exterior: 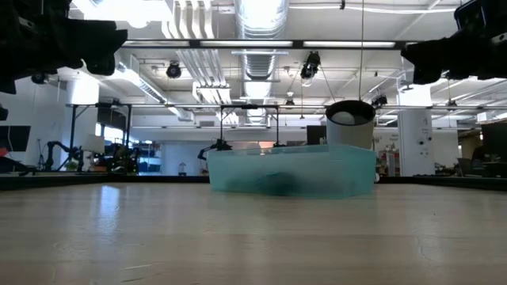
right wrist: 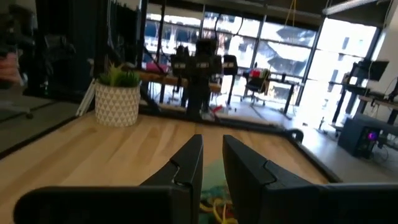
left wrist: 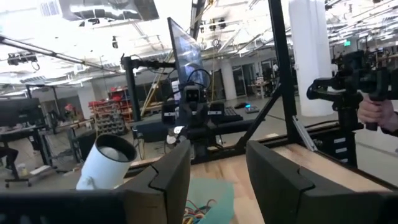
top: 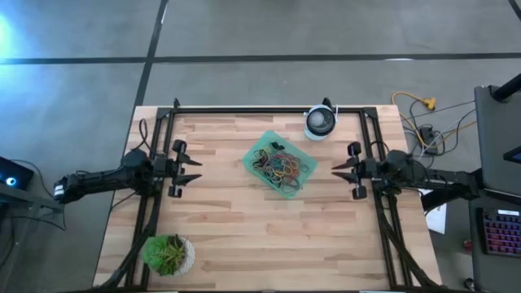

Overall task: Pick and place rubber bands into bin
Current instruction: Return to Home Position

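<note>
The bin [top: 281, 165], a shallow mint-green tray, rests flat on the middle of the wooden table, with a heap of coloured rubber bands [top: 282, 168] inside it. In the low view the bin [exterior: 289, 170] shows dark bands through its wall. My left gripper [top: 194, 170] hovers above the table to the bin's left, pointing level at it, open, nothing between its fingers [left wrist: 217, 155]. My right gripper [top: 337, 169] hovers to the bin's right, also pointing at it; its fingers [right wrist: 211, 146] stand a narrow gap apart with nothing between them. Both wrist views show the bin's edge and bands [left wrist: 196, 214] [right wrist: 217, 211] below the fingers.
A round white-and-black device [top: 321, 122] stands at the far edge, behind the bin. A potted plant [top: 168, 254] sits at the near left corner. A black frame [top: 269, 110] runs along the table's sides. A person's hand [left wrist: 376, 112] holds a dark handle beyond the table.
</note>
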